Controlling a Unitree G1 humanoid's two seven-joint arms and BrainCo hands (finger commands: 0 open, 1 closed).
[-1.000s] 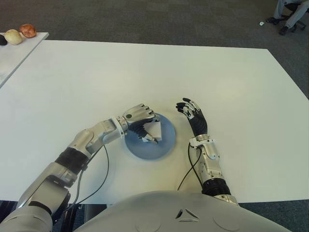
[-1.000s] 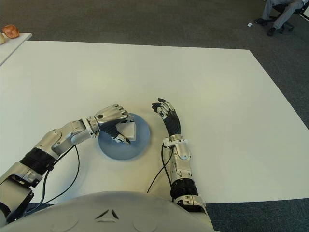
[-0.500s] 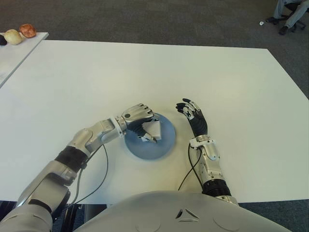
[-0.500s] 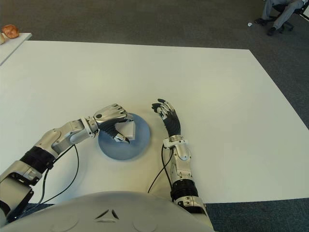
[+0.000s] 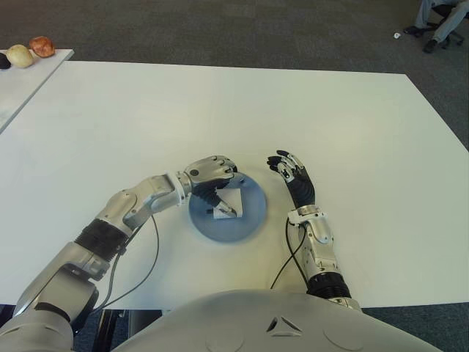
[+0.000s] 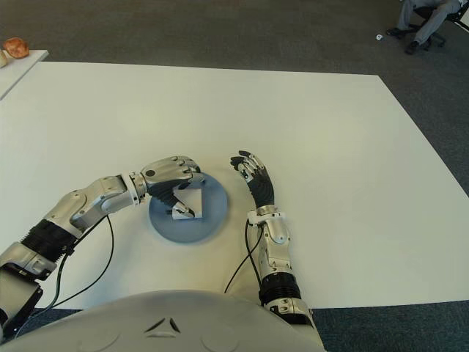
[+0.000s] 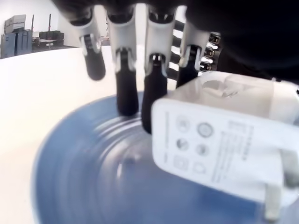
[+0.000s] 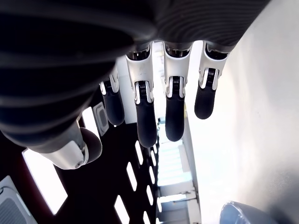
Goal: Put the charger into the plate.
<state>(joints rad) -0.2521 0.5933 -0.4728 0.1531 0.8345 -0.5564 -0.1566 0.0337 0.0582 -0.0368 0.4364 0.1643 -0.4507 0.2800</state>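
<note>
The white charger stands tilted inside the blue plate, near the plate's middle. My left hand hovers over the plate's left rim with its fingers straightened down toward the plate floor. The charger leans against two of those fingers, its printed face bare and no finger wrapped round it. My right hand shows just right of the plate, fingers spread and holding nothing.
The white table reaches far beyond the plate on all sides. A side table at the far left carries round items. A seated person's legs show at the far right on the carpet. Black cables hang off both forearms.
The left hand's fingers have uncurled from the charger and drawn slightly left. The charger now shows more fully, tilted in the plate. The right hand has not moved.
</note>
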